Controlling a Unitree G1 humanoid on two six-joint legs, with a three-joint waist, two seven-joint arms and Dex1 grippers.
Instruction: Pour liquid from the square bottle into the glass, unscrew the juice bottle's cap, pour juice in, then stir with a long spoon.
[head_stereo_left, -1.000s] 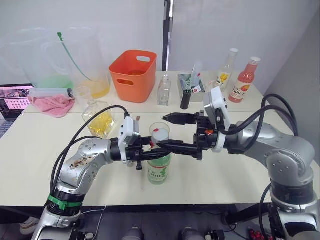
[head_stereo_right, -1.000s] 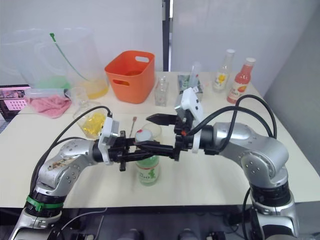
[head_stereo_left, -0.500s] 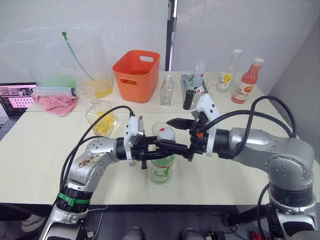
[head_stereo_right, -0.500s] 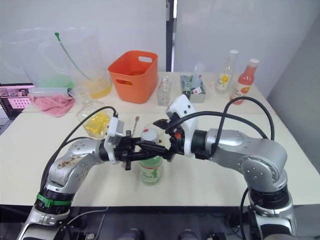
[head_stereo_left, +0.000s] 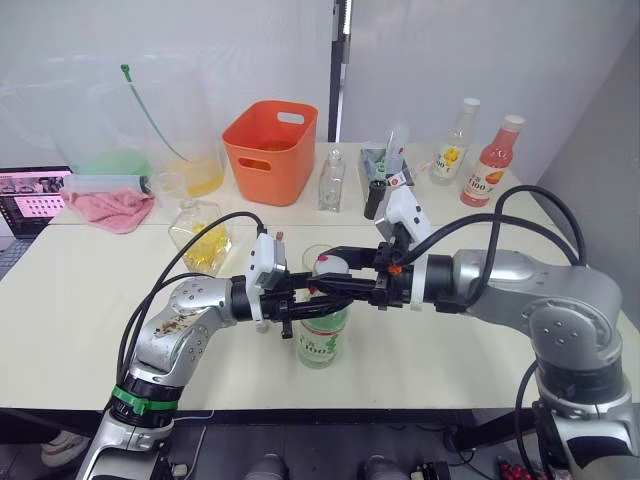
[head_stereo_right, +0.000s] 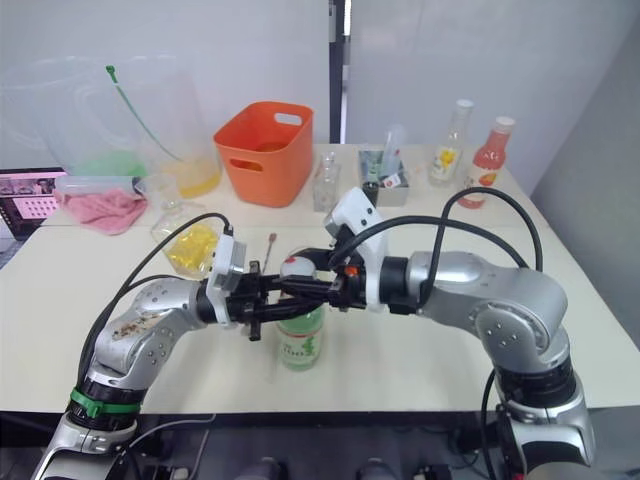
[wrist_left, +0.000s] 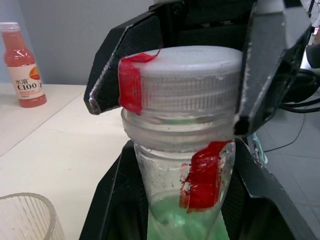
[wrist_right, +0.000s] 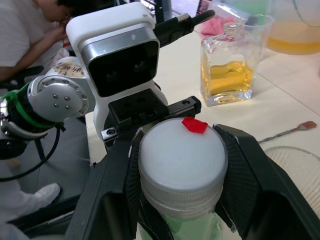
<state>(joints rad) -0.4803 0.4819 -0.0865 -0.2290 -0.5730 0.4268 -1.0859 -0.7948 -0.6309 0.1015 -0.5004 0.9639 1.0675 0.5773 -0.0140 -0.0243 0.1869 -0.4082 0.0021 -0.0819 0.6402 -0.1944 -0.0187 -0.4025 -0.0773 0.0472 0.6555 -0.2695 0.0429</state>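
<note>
The green juice bottle (head_stereo_left: 319, 340) stands upright near the table's front middle. My left gripper (head_stereo_left: 312, 297) is shut on its neck (wrist_left: 180, 172), one finger on each side. Its white cap (wrist_right: 182, 155) sits on the neck, and my right gripper (head_stereo_left: 330, 268) is shut on it from the opposite side, its fingers (wrist_left: 116, 65) pressing both sides. The glass (head_stereo_left: 316, 256) stands just behind the bottle. Farther back on the left stands the square bottle (head_stereo_left: 203, 236) with yellow liquid. The long spoon (wrist_right: 292, 131) lies on the table between the square bottle and the glass.
At the back stand an orange basket (head_stereo_left: 268, 135), large clear pitchers (head_stereo_left: 170, 130), a measuring cup (head_stereo_left: 165, 186), a pink cloth (head_stereo_left: 110, 208), a slim clear bottle (head_stereo_left: 328, 185), a yellow-labelled bottle (head_stereo_left: 455, 140) and a pink-red bottle (head_stereo_left: 485, 160). A person (wrist_right: 30, 30) sits beyond the left arm.
My right gripper, open a second ago, has moved in over the bottle top and shut on the cap. The left gripper keeps its hold on the neck.
</note>
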